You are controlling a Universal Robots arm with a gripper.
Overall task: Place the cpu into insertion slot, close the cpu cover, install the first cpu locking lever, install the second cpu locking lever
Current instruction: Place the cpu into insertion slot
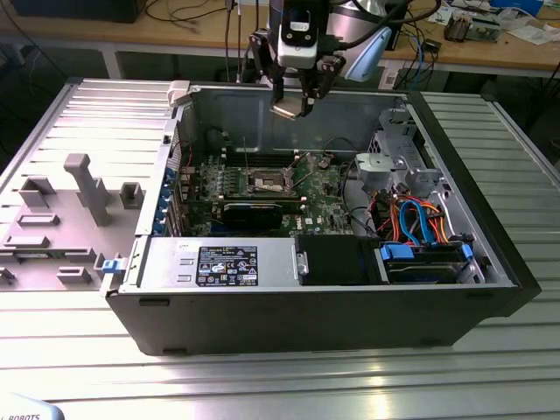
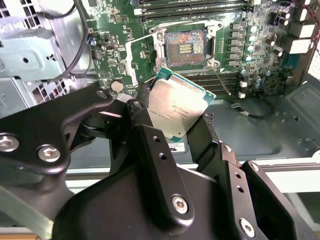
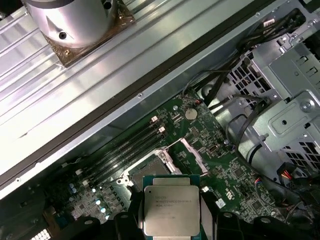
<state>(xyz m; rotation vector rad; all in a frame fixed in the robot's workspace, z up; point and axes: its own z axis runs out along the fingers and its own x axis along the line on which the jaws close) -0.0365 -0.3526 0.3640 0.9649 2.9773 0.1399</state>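
My gripper [image 1: 294, 98] hangs above the open computer case, shut on the cpu [image 1: 288, 110]. In both wrist views the cpu [image 2: 176, 102] [image 3: 169, 209] is a flat square chip with a silver top, clamped by its edges between the black fingers [image 2: 144, 112]. The insertion slot [image 1: 269, 182] [image 2: 185, 47] [image 3: 149, 170] lies below on the green board, its dark contact field bare. The cpu cover [image 2: 135, 60] [image 3: 194, 155] is swung open beside the slot. A thin wire lever [image 2: 222, 80] sticks out loose beside the slot.
The case's metal walls [image 1: 227, 114] surround the board. A drive cage [image 1: 394, 162] and orange and blue cables [image 1: 416, 219] fill the exterior view's right. A silver-grey box with a label [image 1: 227, 262] lies at the front. Long memory slots [image 2: 200, 6] run beside the socket. A grey fixture plate [image 1: 70, 210] sits outside.
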